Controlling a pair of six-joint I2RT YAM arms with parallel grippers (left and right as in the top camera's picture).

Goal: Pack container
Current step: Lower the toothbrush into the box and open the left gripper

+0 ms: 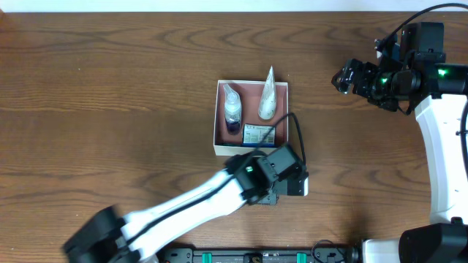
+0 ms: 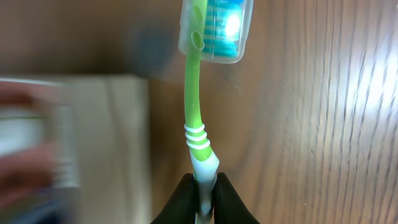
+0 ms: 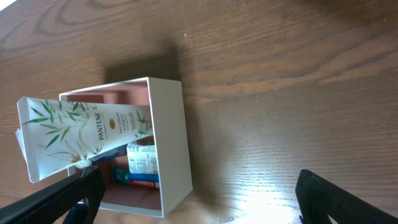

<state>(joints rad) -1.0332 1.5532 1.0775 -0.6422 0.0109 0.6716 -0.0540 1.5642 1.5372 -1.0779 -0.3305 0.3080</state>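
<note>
The container (image 1: 219,146) is a white square box with a pink inside at the table's middle. It holds a small clear bottle (image 1: 232,108), a white Pantene tube (image 1: 267,98) and a green-and-white packet (image 1: 259,135). My left gripper (image 2: 205,186) is shut on the handle of a green toothbrush (image 2: 193,93) with a clear cap over its head, just beside the box's blurred wall (image 2: 112,143). In the overhead view the left gripper (image 1: 276,174) is at the box's near right corner. My right gripper (image 1: 344,77) is open and empty, far right of the box.
The right wrist view shows my wide-open right gripper (image 3: 199,199), the container (image 3: 168,124), the tube (image 3: 87,134), the packet (image 3: 143,163) and a toothpaste box (image 3: 140,180) inside. Bare wood table (image 1: 110,95) surrounds the box.
</note>
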